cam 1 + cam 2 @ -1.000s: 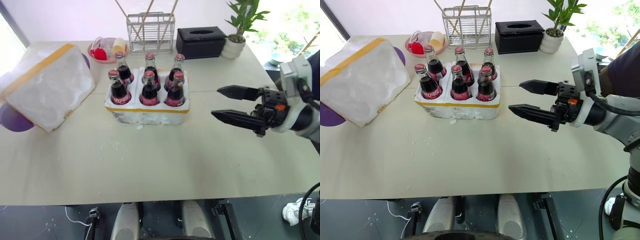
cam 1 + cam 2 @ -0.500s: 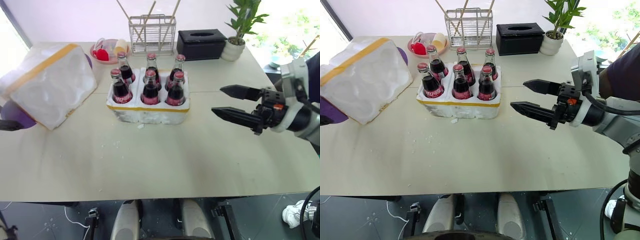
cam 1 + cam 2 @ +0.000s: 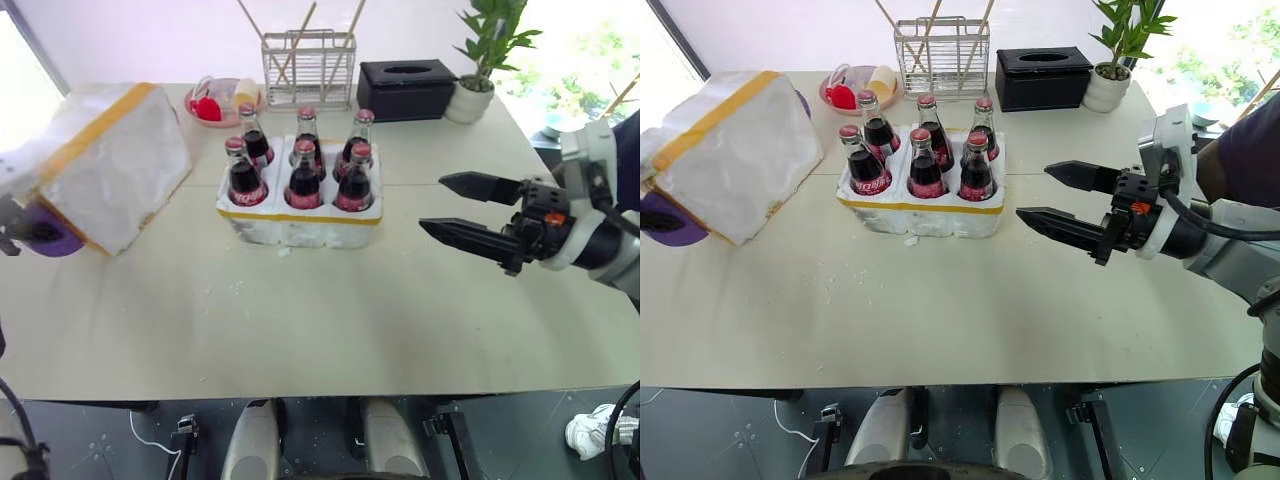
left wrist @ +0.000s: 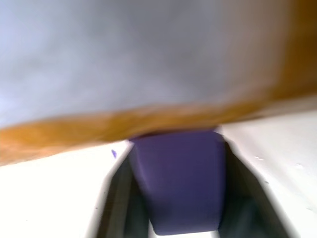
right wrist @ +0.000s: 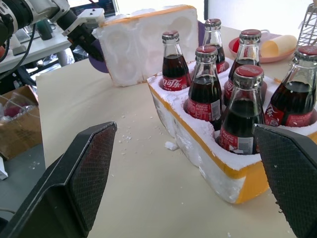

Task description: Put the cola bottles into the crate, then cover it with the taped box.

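At the left edge of the cream desk (image 3: pixel 300 320), the left gripper (image 5: pixel 91 42) has its jaws clenched beside the tilted white plastic-wrapped styrofoam taped box with yellow bands (image 3: pixel 110 165), which has a purple round tab at each end. At centre, six small dark cola bottles with red caps (image 3: pixel 300 170) stand in the wells of the low white styrofoam crate (image 3: pixel 298 222). To the right, the right gripper (image 3: pixel 460 210) hovers with jaws released, apart from the crate.

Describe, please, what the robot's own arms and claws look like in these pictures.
The right claw has two long, tapering black fingers with textured, cross-hatched inner pads. Behind them sits a black wrist block with an orange-red mark, then a white and grey forearm shell with black cable. The left claw is black too, on a white and grey wrist.
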Controlling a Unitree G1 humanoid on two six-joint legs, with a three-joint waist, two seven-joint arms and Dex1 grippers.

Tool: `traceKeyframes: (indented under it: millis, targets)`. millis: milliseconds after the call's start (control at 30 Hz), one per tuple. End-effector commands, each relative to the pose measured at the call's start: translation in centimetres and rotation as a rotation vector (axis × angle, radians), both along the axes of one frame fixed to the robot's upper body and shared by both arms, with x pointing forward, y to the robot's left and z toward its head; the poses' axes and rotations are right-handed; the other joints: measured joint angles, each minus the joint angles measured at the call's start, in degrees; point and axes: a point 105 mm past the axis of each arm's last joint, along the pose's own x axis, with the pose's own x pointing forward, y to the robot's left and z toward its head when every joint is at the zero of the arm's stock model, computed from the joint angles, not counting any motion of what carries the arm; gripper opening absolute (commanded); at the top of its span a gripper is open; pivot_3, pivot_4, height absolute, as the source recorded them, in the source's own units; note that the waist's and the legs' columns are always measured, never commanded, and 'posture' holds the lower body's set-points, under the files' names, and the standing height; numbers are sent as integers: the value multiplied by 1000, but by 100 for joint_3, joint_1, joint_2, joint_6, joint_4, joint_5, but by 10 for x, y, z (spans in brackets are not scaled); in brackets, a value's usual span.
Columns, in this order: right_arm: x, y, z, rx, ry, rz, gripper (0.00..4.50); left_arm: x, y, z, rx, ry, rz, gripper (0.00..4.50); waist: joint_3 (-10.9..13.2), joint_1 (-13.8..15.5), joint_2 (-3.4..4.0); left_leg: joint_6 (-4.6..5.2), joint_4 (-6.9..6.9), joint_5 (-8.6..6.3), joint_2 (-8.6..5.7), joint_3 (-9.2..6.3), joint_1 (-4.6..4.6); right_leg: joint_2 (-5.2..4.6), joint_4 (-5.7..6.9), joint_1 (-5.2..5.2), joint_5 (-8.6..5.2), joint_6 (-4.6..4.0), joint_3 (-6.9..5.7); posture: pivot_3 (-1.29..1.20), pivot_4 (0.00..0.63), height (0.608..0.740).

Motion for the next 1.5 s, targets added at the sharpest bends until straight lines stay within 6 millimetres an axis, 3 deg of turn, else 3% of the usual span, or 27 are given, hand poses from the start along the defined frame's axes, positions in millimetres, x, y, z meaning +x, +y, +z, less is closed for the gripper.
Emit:
traceKeyframes:
  millis: [33,167,267,333,433,500,667,767,867,1033,1167,1500]
  targets:
    - [-4,2,6,2,-49,-1,4500,-3,0,11,-1,-7,-14,316,0,11,0,0,0,0,0,0,0,0,0,0,0,0,0,0,150,740]
    - [-3,-4,-10,-57,3,-18,4500,9,0,23,62,-141,-44,315,-1,33,-2,0,0,0,0,0,0,0,-1,0,1,1,0,0,150,740]
    - [-2,-10,-18,-102,0,-51,4500,29,-2,42,171,-355,-65,315,-1,52,-4,0,4,0,0,-3,-3,-1,0,1,3,5,0,0,150,740]
    - [1,-15,-17,-95,-4,-82,4500,44,-13,66,235,-564,-112,315,-1,52,-4,0,7,0,0,-3,-2,-1,-1,5,3,6,0,0,150,740]
    - [2,-17,-15,-82,-7,-86,4500,59,-48,108,265,-894,-225,315,-3,62,-7,0,15,0,-1,-12,-1,-1,-3,16,6,10,-5,0,150,740]
    - [2,-17,-15,-80,-6,-82,4500,61,-77,125,281,-1037,-332,315,-3,57,-11,0,17,0,-2,-15,-1,-2,-5,21,7,11,-5,0,150,740]
    - [4,-15,-15,-70,-7,-78,4500,58,-142,139,364,-1209,-576,315,-3,32,-10,0,16,0,-5,-14,5,-1,-4,25,19,31,-3,0,150,740]
    - [6,-14,-15,-60,-11,-83,4500,55,-164,140,410,-1244,-665,315,-3,16,-10,0,15,0,-4,-14,9,3,1,25,21,35,-2,0,150,740]
    - [5,-15,-17,-55,-9,-96,4500,54,-183,123,586,-1199,-806,315,-4,30,-8,0,15,0,-4,-14,9,4,0,26,21,35,-2,0,150,740]
    - [3,-17,-16,-36,-11,-114,4500,61,-189,100,850,-1155,-908,315,-6,51,-7,0,17,0,-6,-14,10,3,-2,31,21,36,-2,0,150,740]
    - [2,-16,-16,-31,-15,-117,4500,71,-189,93,1005,-1139,-917,315,-11,59,-9,0,16,0,-7,-14,19,2,-5,42,22,36,-2,0,150,740]
    - [0,-15,-18,-30,-15,-123,4500,86,-199,93,1023,-1214,-871,315,-12,44,-11,0,15,0,-6,-15,27,3,-4,48,21,36,-2,0,150,740]
